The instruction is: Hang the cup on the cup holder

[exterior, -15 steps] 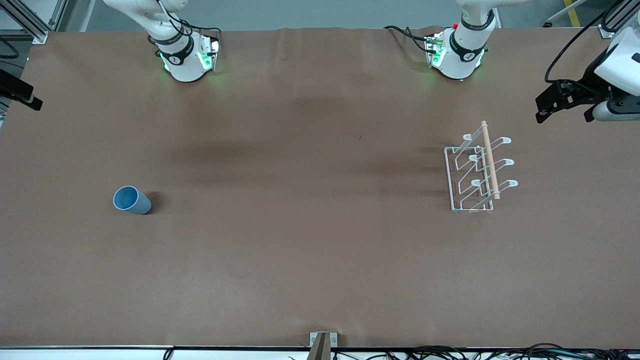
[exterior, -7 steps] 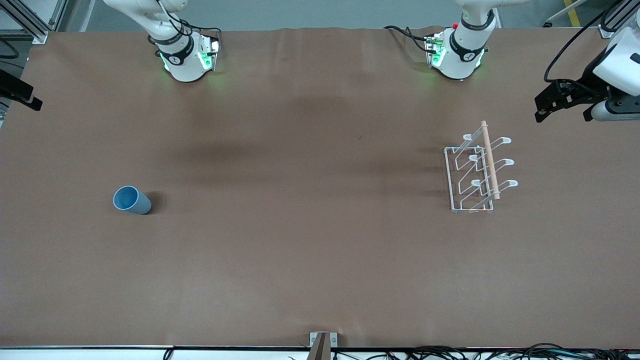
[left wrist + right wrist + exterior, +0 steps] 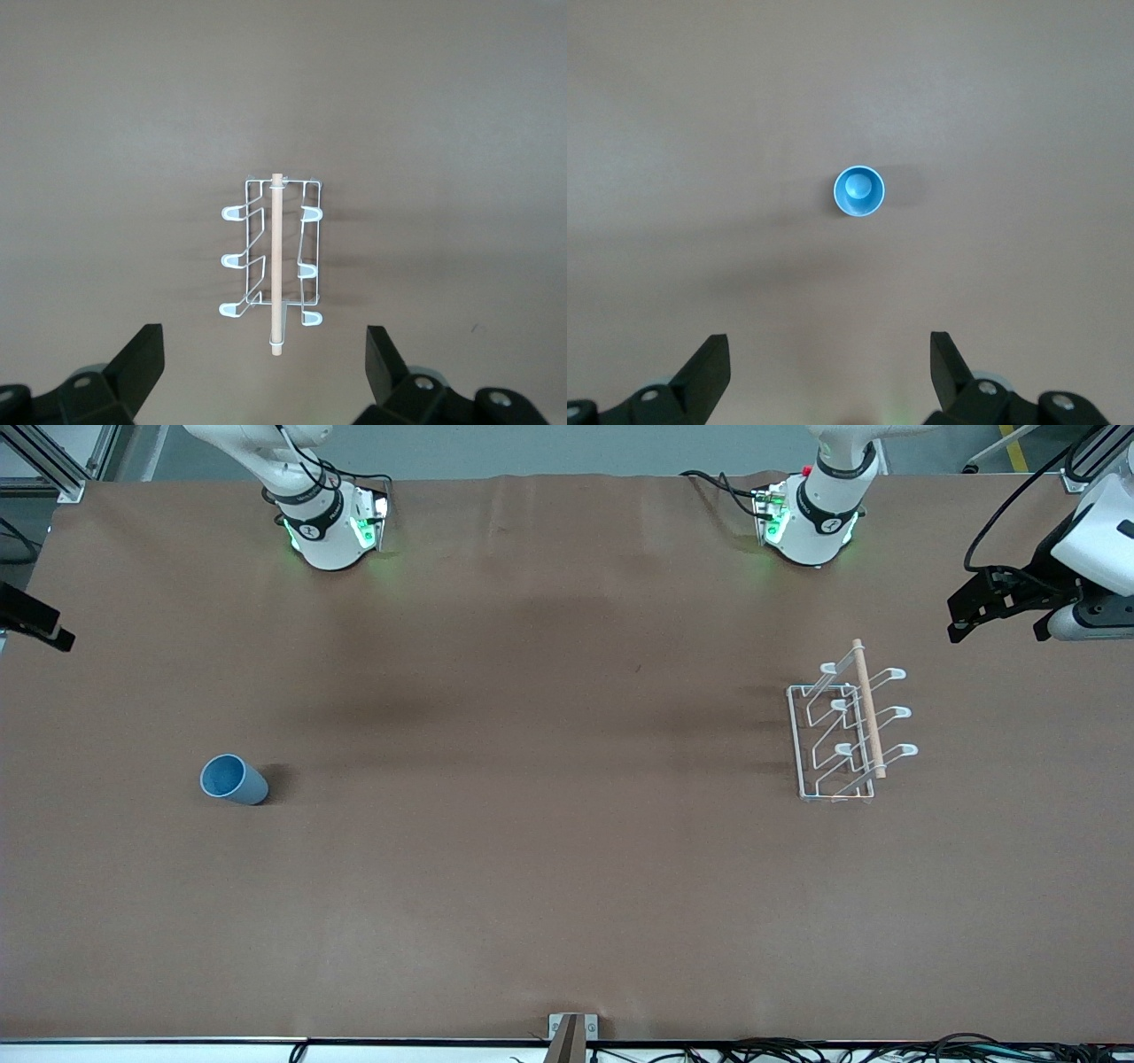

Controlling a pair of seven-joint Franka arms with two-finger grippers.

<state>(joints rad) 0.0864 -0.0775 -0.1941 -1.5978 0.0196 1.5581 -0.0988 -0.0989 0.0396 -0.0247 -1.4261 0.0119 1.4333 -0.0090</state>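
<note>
Front view: light-blue plastic tumbler cup [image 3: 233, 779] upright, unmoved, well apart from white wire cup holder [image 3: 849, 731] | Left wrist view: left gripper [image 3: 266, 367] spread above holder, unchanged | Right wrist view: right gripper [image 3: 830, 367] spread above cup

Front overhead, facing bases; wrist cams look straight down.

right pincer [image 3: 830, 367] mostly cropped, left arm cropped

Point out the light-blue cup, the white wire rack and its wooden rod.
Small light-blue plastic cup [image 3: 233, 779], front view, on its open mouth.
White wire cup rack [image 3: 802, 737], front view, on its base frame.
Light wooden rod [image 3: 276, 266], left wrist view, mid-length.
</note>
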